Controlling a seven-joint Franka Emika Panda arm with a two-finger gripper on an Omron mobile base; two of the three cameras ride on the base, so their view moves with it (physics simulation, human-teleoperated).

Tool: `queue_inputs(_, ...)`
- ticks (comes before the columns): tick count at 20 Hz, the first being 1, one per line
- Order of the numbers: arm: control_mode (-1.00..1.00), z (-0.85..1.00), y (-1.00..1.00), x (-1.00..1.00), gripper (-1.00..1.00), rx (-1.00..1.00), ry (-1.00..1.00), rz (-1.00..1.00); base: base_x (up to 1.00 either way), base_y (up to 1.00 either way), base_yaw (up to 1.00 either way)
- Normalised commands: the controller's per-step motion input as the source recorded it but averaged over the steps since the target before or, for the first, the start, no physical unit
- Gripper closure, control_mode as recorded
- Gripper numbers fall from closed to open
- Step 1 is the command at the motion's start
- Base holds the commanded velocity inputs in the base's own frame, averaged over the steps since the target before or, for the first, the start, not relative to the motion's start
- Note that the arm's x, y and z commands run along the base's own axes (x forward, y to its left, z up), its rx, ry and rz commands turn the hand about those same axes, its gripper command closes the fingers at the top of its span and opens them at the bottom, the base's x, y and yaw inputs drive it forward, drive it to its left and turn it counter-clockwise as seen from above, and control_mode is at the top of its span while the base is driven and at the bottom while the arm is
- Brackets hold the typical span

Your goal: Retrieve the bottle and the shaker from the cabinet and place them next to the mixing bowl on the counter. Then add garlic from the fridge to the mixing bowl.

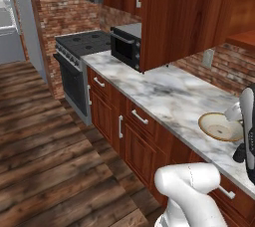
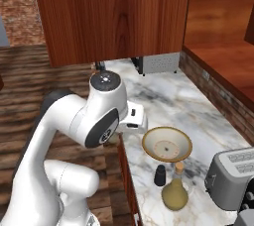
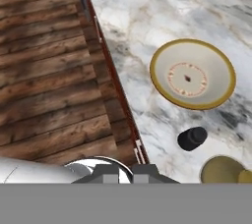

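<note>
Gripper [image 3: 125,169] jaws partly open, empty, bottom centre; bottle [image 3: 222,170] lower right, glass, likely slippery: grip slim neck; shaker [image 3: 192,138] light.

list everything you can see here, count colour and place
bowl: 1, olive-tan rim, cream inside, on the counter
shaker: 1, black, on the counter beside the bowl
bottle: 1, olive-tan with cork, on the counter next to the shaker
toaster: 1, grey, on the counter right of the bottle
counter: 1, white marble with grey veins, over brown drawers
cabinet: 1, reddish-brown wood, on the wall above the counter
microwave: 1, black and grey, far end of the counter
stove: 1, black and grey, past the counter's end
floor: dark wood planks
arm: 1, white with dark joints, in front of the counter
gripper: 1, dark tips slightly apart, holding nothing, over the counter's edge
</note>
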Motion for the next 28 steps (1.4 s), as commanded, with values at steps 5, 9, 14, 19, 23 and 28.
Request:
queue_inputs(5,-1.0,-0.11,-0.29,0.22,1.0,0.0,0.0,0.0,0.0,0.0,0.0)
queue_inputs(9,-1.0,-0.25,-0.26,0.04,1.0,0.0,0.0,0.0,0.0,0.0,0.0)
queue_inputs(14,-1.0,-0.36,-0.03,0.19,1.0,0.0,0.0,0.0,0.0,0.0,0.0)
queue_inputs(19,-1.0,-0.26,-0.01,0.47,1.0,0.0,0.0,0.0,0.0,0.0,0.0)
queue_inputs(23,-1.0,-0.22,-0.12,0.45,1.0,0.0,0.0,0.0,0.0,0.0,0.0)
queue_inputs(28,-1.0,-0.18,-0.19,0.32,1.0,0.0,0.0,0.0,0.0,0.0,0.0)
